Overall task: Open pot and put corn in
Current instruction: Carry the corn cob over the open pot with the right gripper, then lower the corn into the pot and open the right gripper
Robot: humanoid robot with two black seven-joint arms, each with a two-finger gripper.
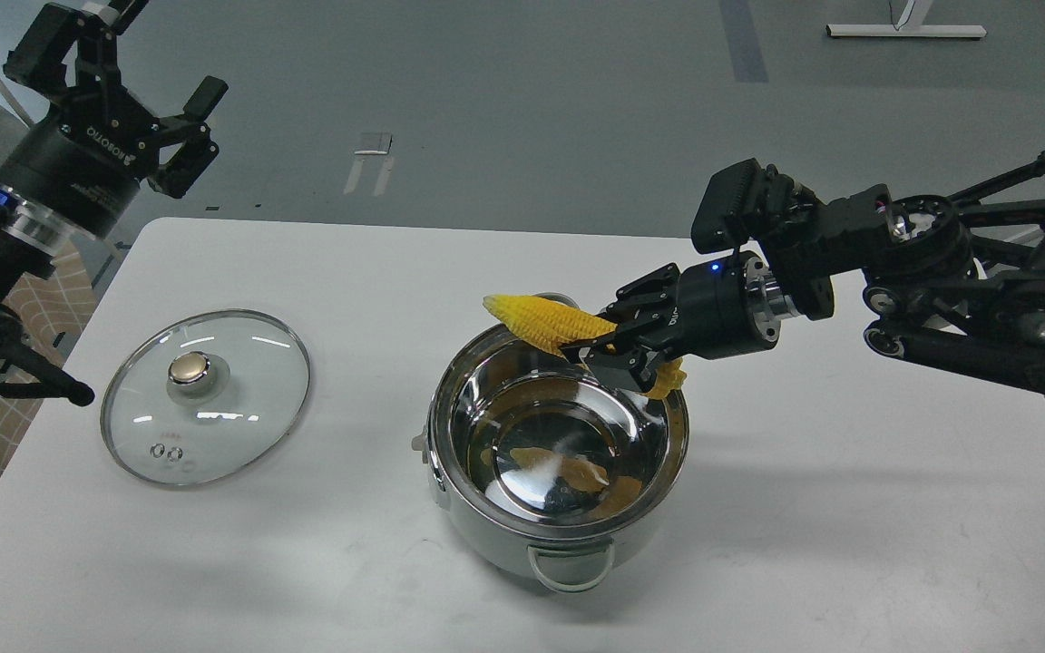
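Observation:
The shiny steel pot point(486, 508) stands open in the middle of the white table, with nothing in it but yellow reflections. My right gripper point(618, 349) is shut on the yellow corn point(545, 322) and holds it over the pot's far rim, tip pointing left. The glass lid with the gold knob point(205, 394) lies flat on the table to the left of the pot. My left gripper point(187, 136) is open and empty, raised above the table's far left corner.
The white table point(849, 499) has bare surface to the right of and in front of the pot. Its far edge runs just behind the pot, with grey floor beyond. My left arm's lower links hang off the table's left edge.

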